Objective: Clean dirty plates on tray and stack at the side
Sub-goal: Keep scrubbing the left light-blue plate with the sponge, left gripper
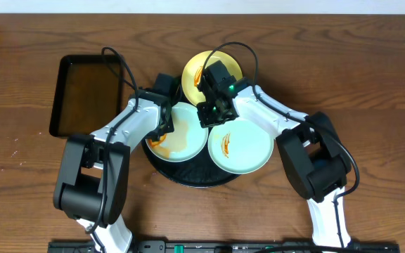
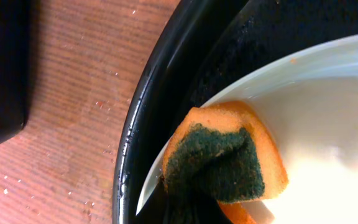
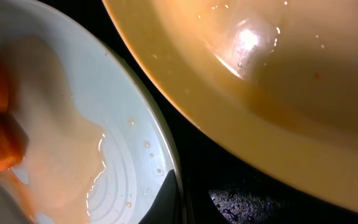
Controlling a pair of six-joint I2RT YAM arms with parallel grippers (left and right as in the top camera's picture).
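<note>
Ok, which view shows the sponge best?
Left wrist: the sponge fills the centre, orange body and dark green scouring face, resting on the pale plate. Right wrist catches only an orange edge at the left border; overhead mostly hides it under the left arm.

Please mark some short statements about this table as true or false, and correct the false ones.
1. A pale yellow round plate and two pale mint-blue round plates lie on the large round black tray. True.
2. The left gripper holds an orange sponge with a dark green pad on a mint-blue plate. True.
3. The mint-blue plate on the right arm's side is wiped clean. False: it bears an orange smear.
4. The yellow plate lies in the smaller black rectangular tray. False: that tray bears no plate.
5. One plate is already stacked on the bare table. False: all three are on the round tray.
</note>
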